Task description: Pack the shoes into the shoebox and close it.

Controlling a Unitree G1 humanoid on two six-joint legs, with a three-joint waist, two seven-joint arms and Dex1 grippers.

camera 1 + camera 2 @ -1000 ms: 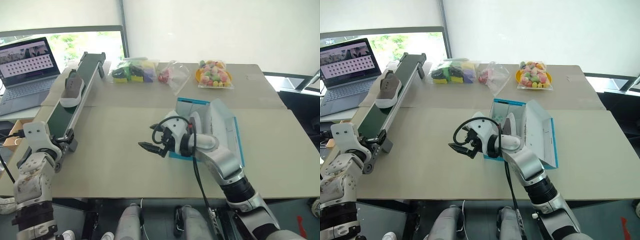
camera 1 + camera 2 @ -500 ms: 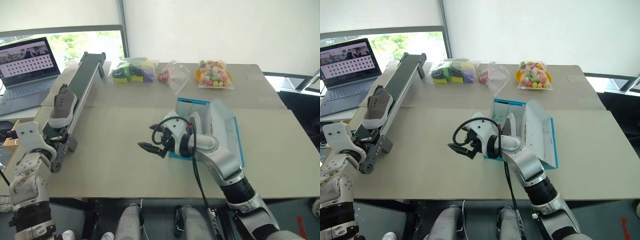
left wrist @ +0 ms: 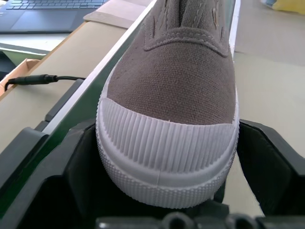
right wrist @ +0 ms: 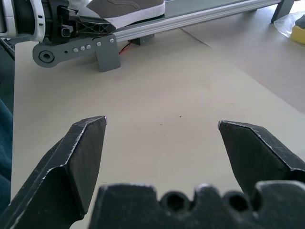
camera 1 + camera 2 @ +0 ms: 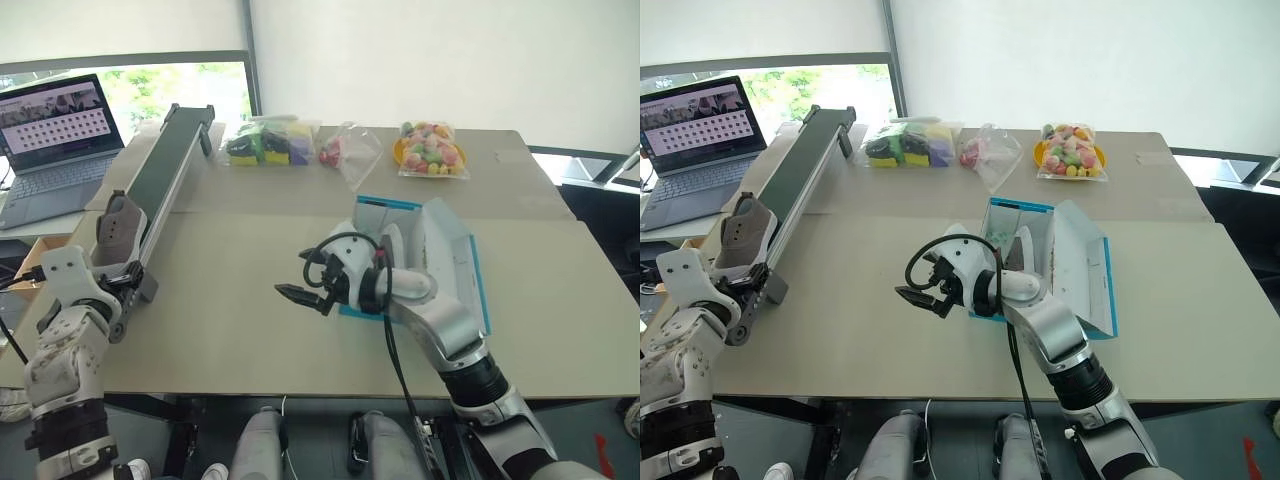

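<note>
Resting at the near end of the conveyor belt [image 5: 165, 170], a grey-brown shoe [image 5: 117, 228] is seen with its ribbed white toe cap pushed between the two black fingers [image 3: 267, 176] of the left gripper [image 3: 167, 191]. The fingers are set on either side of the toe, but whether they press on it cannot be told from the pictures. The right gripper [image 5: 297, 294] is held above the bare table [image 5: 230, 330], well apart from the belt, with its fingers [image 4: 83, 152] spread wide and nothing between them. The turquoise shoebox [image 5: 455, 265] is found just behind the right gripper's wrist, its lid folded open, and the second shoe [image 5: 1021, 249] is seen lying inside. Clear bags of colourful items [image 5: 430, 148] are lined up along the far side of the table, and an open laptop [image 5: 52, 140] is placed beyond the belt.
</note>
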